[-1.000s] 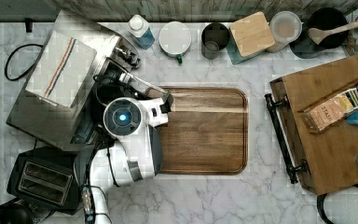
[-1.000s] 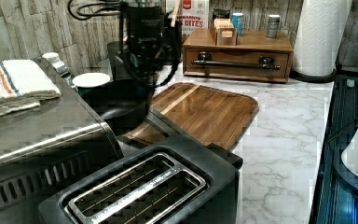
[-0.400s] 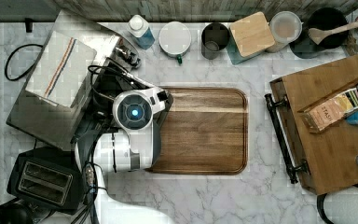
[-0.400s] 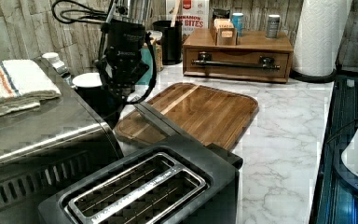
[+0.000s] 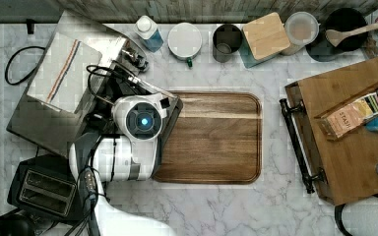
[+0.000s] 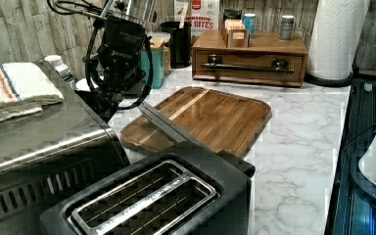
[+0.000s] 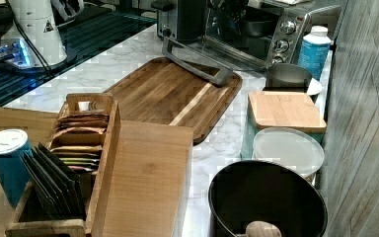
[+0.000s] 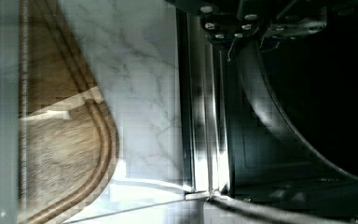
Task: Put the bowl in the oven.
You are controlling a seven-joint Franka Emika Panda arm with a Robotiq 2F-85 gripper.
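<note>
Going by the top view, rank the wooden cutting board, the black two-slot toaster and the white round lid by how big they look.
1. wooden cutting board
2. black two-slot toaster
3. white round lid

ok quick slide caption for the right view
Open-doored oven with the black bowl inside, its door over the wooden tray, seen across a cluttered marble counter.

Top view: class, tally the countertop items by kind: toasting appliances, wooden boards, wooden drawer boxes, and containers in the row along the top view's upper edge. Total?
Toasting appliances: 2 (toaster oven, two-slot toaster)
Wooden boards: 1 (wooden board)
Wooden drawer boxes: 1 (drawer box)
Row containers: 6 (bottle, white round container, dark cup, wood-lidded canister, lidded jar, black pot with spoon)
Total: 10
</note>
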